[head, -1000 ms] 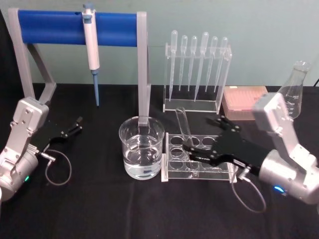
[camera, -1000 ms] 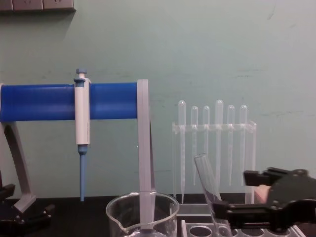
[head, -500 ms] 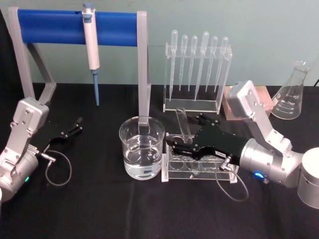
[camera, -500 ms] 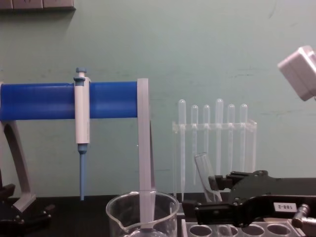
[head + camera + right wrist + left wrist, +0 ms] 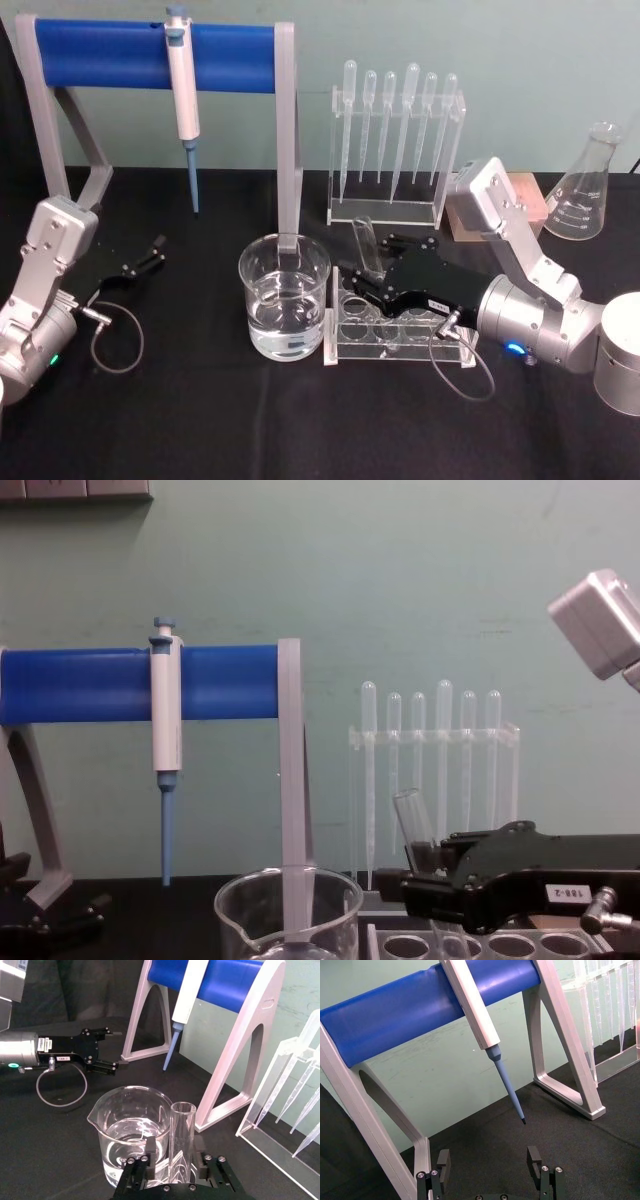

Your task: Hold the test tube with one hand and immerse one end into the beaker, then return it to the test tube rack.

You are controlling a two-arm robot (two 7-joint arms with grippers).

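Note:
The test tube [image 5: 364, 243] leans in the clear rack [image 5: 400, 335], just right of the beaker [image 5: 285, 296], which holds water. My right gripper [image 5: 362, 282] reaches in from the right at the tube's upper half. In the right wrist view its fingers [image 5: 150, 1148] stand on either side of the test tube [image 5: 183, 1132], open, with a gap on one side; the beaker [image 5: 131, 1132] is just beyond. From the chest, the right gripper [image 5: 422, 876] sits below the test tube's [image 5: 411, 813] rim. My left gripper [image 5: 150, 253] rests open at the left, also shown open [image 5: 489, 1164] by its own wrist camera.
A white-and-blue pipettor [image 5: 182, 95] hangs on the blue-barred stand [image 5: 110, 55] behind the beaker. A pipette rack [image 5: 395, 140] stands at the back, with a pink box [image 5: 520, 195] and a conical flask [image 5: 582, 185] at the right.
My right gripper has swung in from the right front and slid left until its fingers flank the test tube. The tube still leans in the rack. The left arm has not moved.

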